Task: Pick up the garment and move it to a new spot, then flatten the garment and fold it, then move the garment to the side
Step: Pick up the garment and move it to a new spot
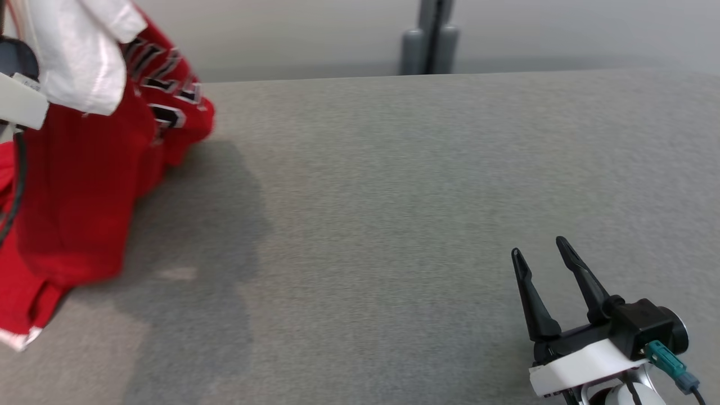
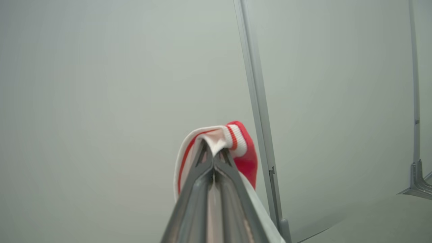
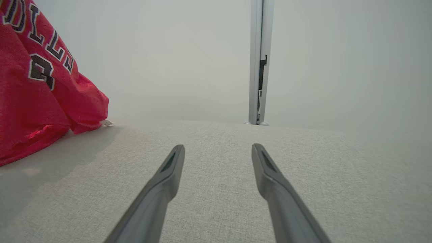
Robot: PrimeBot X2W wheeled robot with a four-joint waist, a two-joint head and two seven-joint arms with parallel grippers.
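Garment [image 1: 84,185] hoisted for relocation
Left gripper [image 2: 213,158] pinches its striped trim, so it hangs at the left end of the bench [image 1: 394,197], hem touching; right gripper [image 1: 537,247], spread, idles over the bench's right.

The garment [image 1: 84,197], at 9 o'clock in the head view, is red, with black lettering and a numeral outlined in white; its inner side shows white. In the left wrist view its ribbed trim [image 2: 236,140] is white with a thin red stripe, and the left gripper [image 2: 214,153] has dark grey fingers. The bench [image 1: 394,197] is a mottled grey weave. The right gripper [image 1: 538,247], at 4 o'clock, has black fingers, a white bracket [image 1: 585,368] and a teal connector [image 1: 664,357]. The wall [image 3: 168,50] is pale grey-green, the post [image 3: 258,67] mid grey.
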